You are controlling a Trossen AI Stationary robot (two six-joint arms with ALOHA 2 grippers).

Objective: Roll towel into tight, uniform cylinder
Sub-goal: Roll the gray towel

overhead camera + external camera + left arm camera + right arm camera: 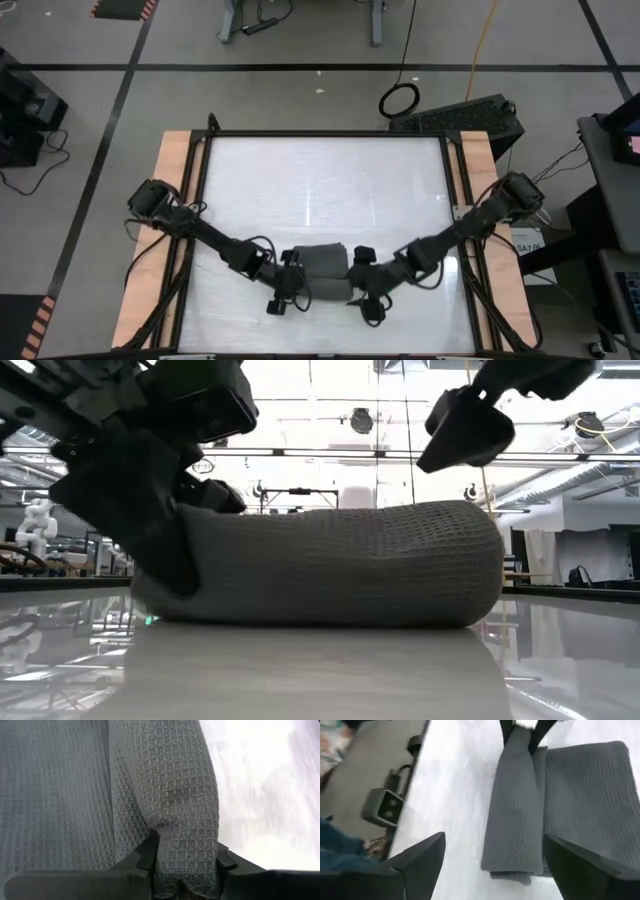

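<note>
The dark grey towel (pixel 320 268) lies near the table's front edge, partly rolled. Its roll (pixel 340 565) rests on the glossy white table (pixel 320 180), and a flat part (pixel 590 795) lies spread beside it toward the far side. My left gripper (pixel 289 288) is at the roll's left end, shut on it. My right gripper (pixel 366 300) hangs open above and clear of the roll's right end (pixel 470 550), with its fingers (pixel 420 865) standing wide apart. My left gripper pinches the left end of the towel's roll (pixel 185 860) between its two fingers (pixel 145 857), which take in the whole thickness of the roll. The fingers come slanting down from the table's left and lie across the roll. The roll lies on the table.
A black frame (pixel 200 200) and wooden side boards (pixel 170 200) border the white table top. The far half of the table (pixel 320 170) is free room. Beyond the table lies the room's floor with cables and a black case (pixel 470 115).
</note>
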